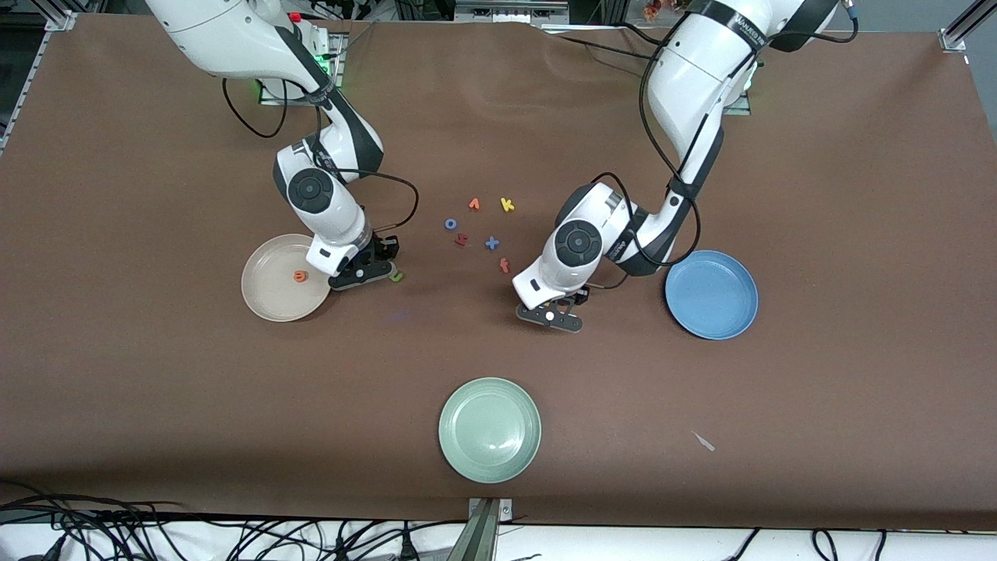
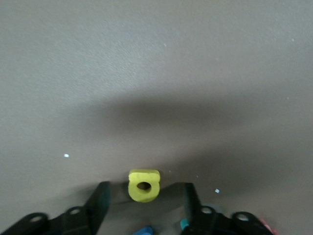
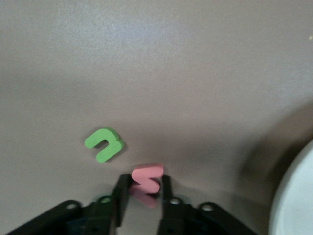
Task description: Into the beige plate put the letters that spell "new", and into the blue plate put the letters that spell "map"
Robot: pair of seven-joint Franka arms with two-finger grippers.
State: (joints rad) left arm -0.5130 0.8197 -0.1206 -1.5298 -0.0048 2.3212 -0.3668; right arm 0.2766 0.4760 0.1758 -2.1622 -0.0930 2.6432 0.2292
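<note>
My right gripper (image 3: pixel 144 181) (image 1: pixel 364 269) is low over the table beside the beige plate (image 1: pixel 269 298) (image 3: pixel 298 205), closing on the pink w (image 3: pixel 146 178). The green n (image 3: pixel 103 144) (image 1: pixel 397 275) lies on the table just next to it. An orange e (image 1: pixel 300 276) lies in the beige plate. My left gripper (image 2: pixel 145 192) (image 1: pixel 551 315) is down at the table between the letter cluster and the blue plate (image 1: pixel 676 282). It is open, one finger on each side of the yellow p (image 2: pixel 144 185) without touching it. Bits of blue and teal show under it.
Loose letters lie mid-table: an orange v (image 1: pixel 473 204), yellow k (image 1: pixel 507 204), blue o (image 1: pixel 450 224), a red letter (image 1: pixel 461 240), blue x (image 1: pixel 492 243) and red f (image 1: pixel 504 266). A pale green plate (image 1: pixel 489 428) sits nearest the front camera.
</note>
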